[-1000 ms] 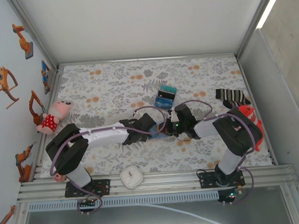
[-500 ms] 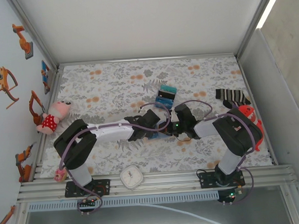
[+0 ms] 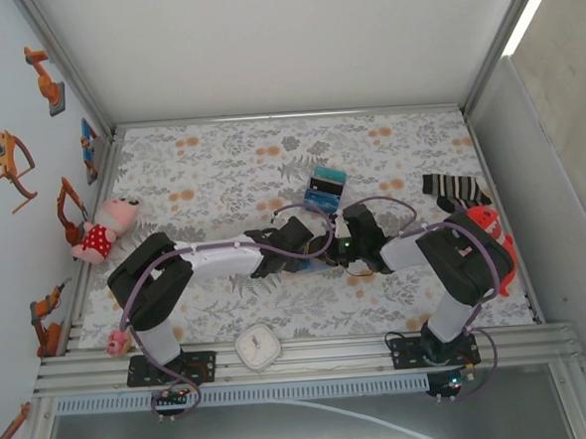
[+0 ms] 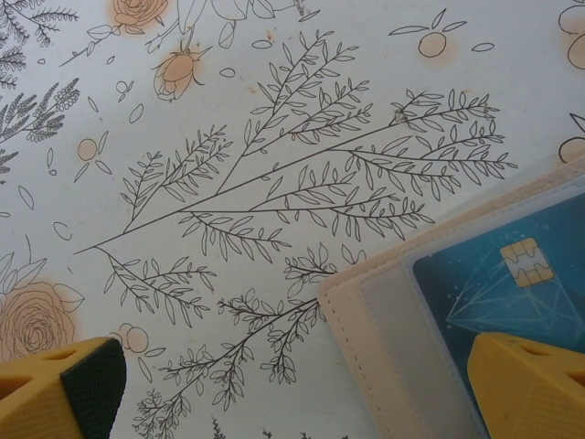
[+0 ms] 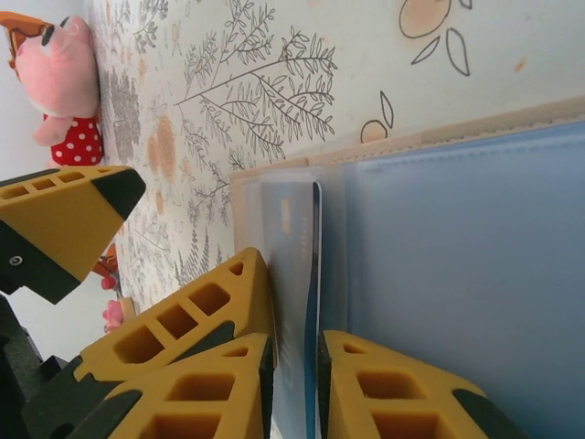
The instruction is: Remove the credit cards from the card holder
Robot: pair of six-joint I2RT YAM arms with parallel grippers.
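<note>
The card holder (image 5: 457,256) lies open on the flowered cloth, tan at the rim and pale blue inside. A credit card (image 5: 302,274) stands edge-on at its pocket, between the fingers of my right gripper (image 5: 294,366), whose jaws are a narrow gap apart around it. In the left wrist view a dark blue credit card (image 4: 512,283) with a gold chip sits under a clear pocket of the card holder (image 4: 384,302). My left gripper (image 4: 292,384) is wide open, one finger (image 4: 526,389) over that card, the other over bare cloth. Both grippers meet mid-table, left (image 3: 287,248) and right (image 3: 340,251).
A teal, blue and black block (image 3: 324,189) stands just behind the grippers. Dark socks (image 3: 453,190) and a red toy (image 3: 493,237) lie at the right edge, a pink doll (image 3: 108,229) at the left, a white clock (image 3: 257,346) at the near edge.
The left arm has moved slightly right, its gripper still beside the right gripper at the card holder. The right arm has stayed in place.
</note>
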